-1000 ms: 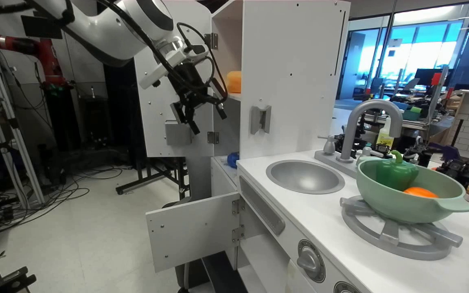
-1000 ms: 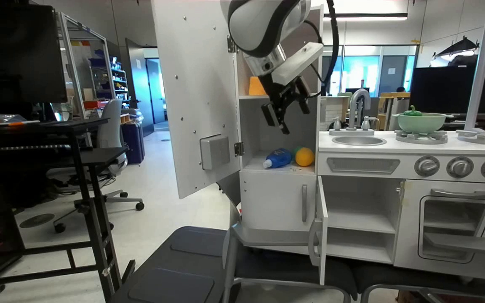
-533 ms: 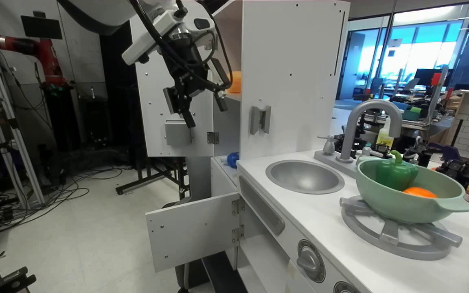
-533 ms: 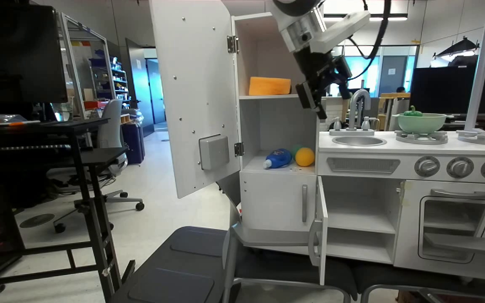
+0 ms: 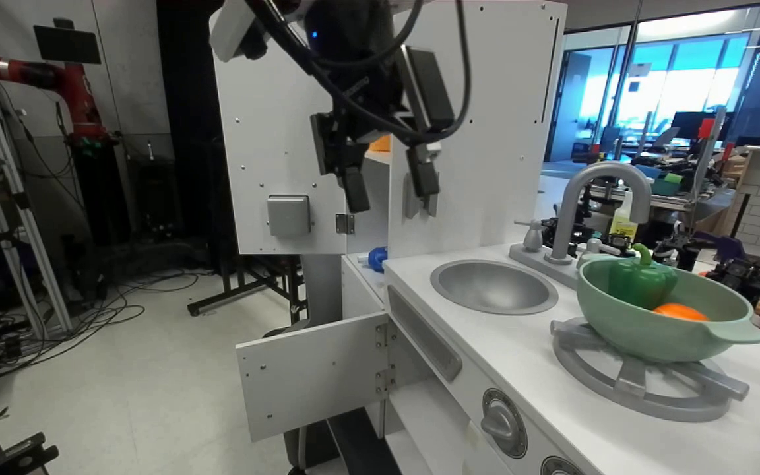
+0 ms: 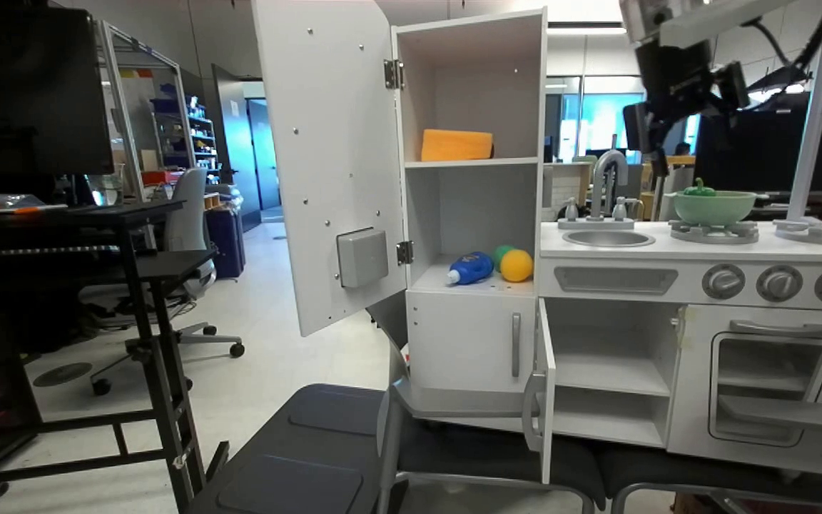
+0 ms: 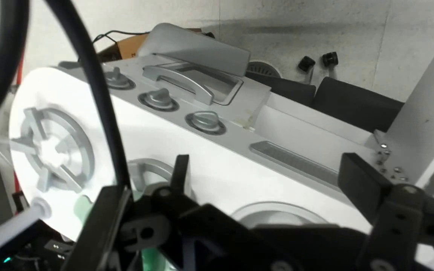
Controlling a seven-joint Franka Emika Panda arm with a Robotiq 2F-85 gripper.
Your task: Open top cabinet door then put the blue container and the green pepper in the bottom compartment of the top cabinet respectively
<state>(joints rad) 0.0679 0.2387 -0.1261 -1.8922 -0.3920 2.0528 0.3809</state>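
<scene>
The top cabinet door (image 6: 336,164) stands wide open. The blue container (image 6: 472,268) lies on its side in the top cabinet's bottom compartment (image 6: 482,207); part of it also shows in an exterior view (image 5: 377,258). The green pepper (image 5: 640,284) sits in a pale green bowl (image 5: 650,333) on the stove ring. My gripper (image 5: 390,185) is open and empty, held high above the counter. In the wrist view its fingers (image 7: 362,184) stand wide apart over the counter and sink. The pepper is mostly hidden there behind the gripper; a green patch shows low down.
An orange ball (image 6: 516,265) and a green round thing (image 6: 502,254) are beside the blue container. An orange block (image 6: 457,145) is on the shelf above. The faucet (image 5: 607,173) rises behind the sink (image 5: 495,287). A lower cabinet door (image 5: 317,376) stands open.
My gripper has moved right in both exterior views, away from the front of the top cabinet and over towards the counter. It stays open. The objects have not visibly moved.
</scene>
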